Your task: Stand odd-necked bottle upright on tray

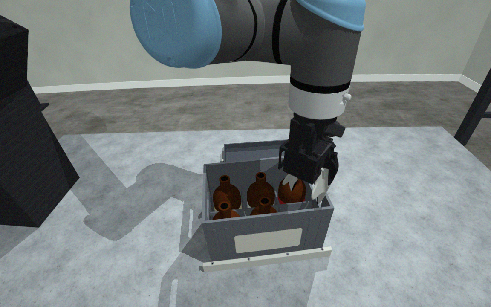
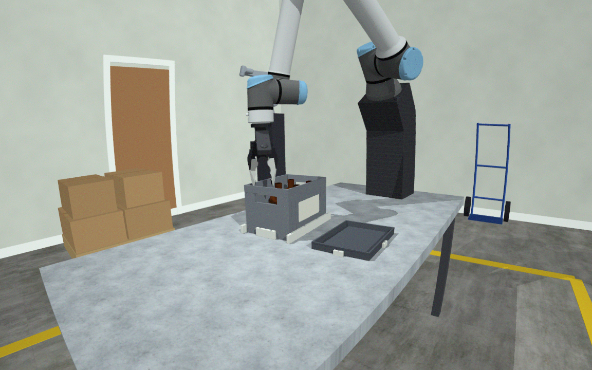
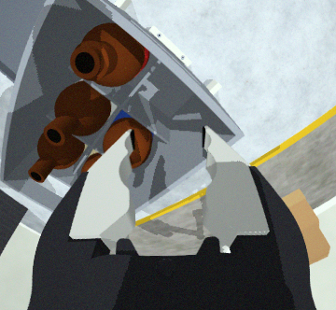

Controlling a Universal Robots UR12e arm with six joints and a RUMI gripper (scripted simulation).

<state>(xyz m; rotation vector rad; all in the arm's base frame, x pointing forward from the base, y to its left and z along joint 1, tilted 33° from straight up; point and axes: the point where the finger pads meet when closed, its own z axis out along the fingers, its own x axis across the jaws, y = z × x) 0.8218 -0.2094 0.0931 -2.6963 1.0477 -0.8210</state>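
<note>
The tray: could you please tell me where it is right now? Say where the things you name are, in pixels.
In the exterior view, the tray [image 2: 363,254] sits on the table [image 2: 224,285], right of the grey crate [image 2: 268,218], beyond its long white strip [image 2: 309,227].

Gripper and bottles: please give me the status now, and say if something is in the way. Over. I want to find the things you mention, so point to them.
Gripper [image 1: 305,194] [image 2: 263,185] [image 3: 168,129] part open, holding nothing. Five bottles [image 1: 260,195] [image 2: 291,183] [image 3: 83,109] in crate [image 1: 220,240] [image 2: 265,218] [image 3: 196,97]. Crate walls close to fingers, possible obstacle.
</note>
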